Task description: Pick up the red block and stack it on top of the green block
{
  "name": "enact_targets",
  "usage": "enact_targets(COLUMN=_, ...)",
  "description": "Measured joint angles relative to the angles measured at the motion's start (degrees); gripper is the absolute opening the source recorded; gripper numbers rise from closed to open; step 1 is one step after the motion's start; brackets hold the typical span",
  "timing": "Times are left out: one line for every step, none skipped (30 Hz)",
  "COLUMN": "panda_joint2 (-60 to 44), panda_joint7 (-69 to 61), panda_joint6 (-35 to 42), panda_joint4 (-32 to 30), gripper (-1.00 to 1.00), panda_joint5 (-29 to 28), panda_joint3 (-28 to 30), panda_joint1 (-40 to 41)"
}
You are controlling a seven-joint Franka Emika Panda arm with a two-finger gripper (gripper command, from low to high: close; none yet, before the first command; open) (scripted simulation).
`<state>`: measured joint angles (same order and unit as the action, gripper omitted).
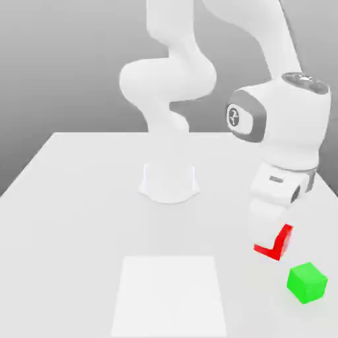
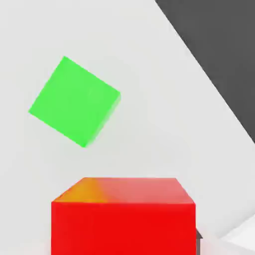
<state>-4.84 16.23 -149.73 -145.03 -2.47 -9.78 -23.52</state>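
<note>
a: how will the red block (image 1: pixel 276 243) handle?

b: probably light, stiff, with matte faces that shouldn't slip. the gripper (image 1: pixel 272 236) is clenched on it across two opposite flat sides, the right place to hold.

a: where is it?

b: lifted off the desk (image 1: pixel 79 198), just beside the green block (image 1: pixel 307 282), above it and toward the arm's base.

a: long axis?

b: none; it's a cube, hanging slightly tilted.

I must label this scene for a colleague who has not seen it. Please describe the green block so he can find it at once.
Start at the white table and go to its near corner on the exterior view's right. There the green block sits alone on the surface, just past the gripper. It is green and resting, whereas the same-sized red block is held.
</note>
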Motion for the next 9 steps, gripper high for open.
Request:
enact_targets(panda_joint2=-1.4, panda_joint7=-0.8, panda_joint6=0.0, panda_joint4=1.4, gripper=-1.00, panda_joint5=-0.1, panda_joint3=-0.4, panda_joint1=-0.5)
enact_targets(panda_joint2=-3.2, panda_joint7=-0.8, panda_joint6=-1.0, panda_joint4=2.2, gripper=-1.00, panda_joint5=-0.7, panda_joint3=-0.5, panda_joint1=-0.7)
enact_targets(panda_joint2=-5.2, panda_joint7=-0.5, panda_joint6=-2.4, panda_joint4=2.6, gripper=-1.00, panda_joint5=-1.4, panda_joint3=-0.3, panda_joint1=-1.0)
enact_targets(panda_joint2=-7.2, panda_joint7=-0.1, panda_joint6=-4.1, panda_joint4=2.9, gripper=-1.00, panda_joint5=-2.1, panda_joint3=0.2, panda_joint1=-1.4)
enact_targets(panda_joint2=-9.2, panda_joint7=0.4, panda_joint6=-5.9, panda_joint4=3.1, gripper=-1.00, panda_joint5=-2.9, panda_joint3=0.7, panda_joint1=-1.8)
enact_targets(panda_joint2=-10.7, panda_joint7=0.8, panda_joint6=-7.3, panda_joint4=3.2, gripper=1.00, panda_joint5=-3.5, panda_joint3=1.0, panda_joint1=-2.0)
enact_targets(panda_joint2=-10.7, panda_joint7=0.8, panda_joint6=-7.3, panda_joint4=3.2, gripper=1.00, panda_joint5=-3.5, panda_joint3=1.0, panda_joint1=-2.0)
enact_targets(panda_joint2=-10.7, panda_joint7=0.8, panda_joint6=-7.3, panda_joint4=3.2, gripper=1.00, panda_joint5=-3.5, panda_joint3=1.0, panda_joint1=-2.0)
enact_targets(panda_joint2=-10.7, panda_joint7=0.8, panda_joint6=-7.3, panda_joint4=3.2, gripper=1.00, panda_joint5=-3.5, panda_joint3=1.0, panda_joint1=-2.0)
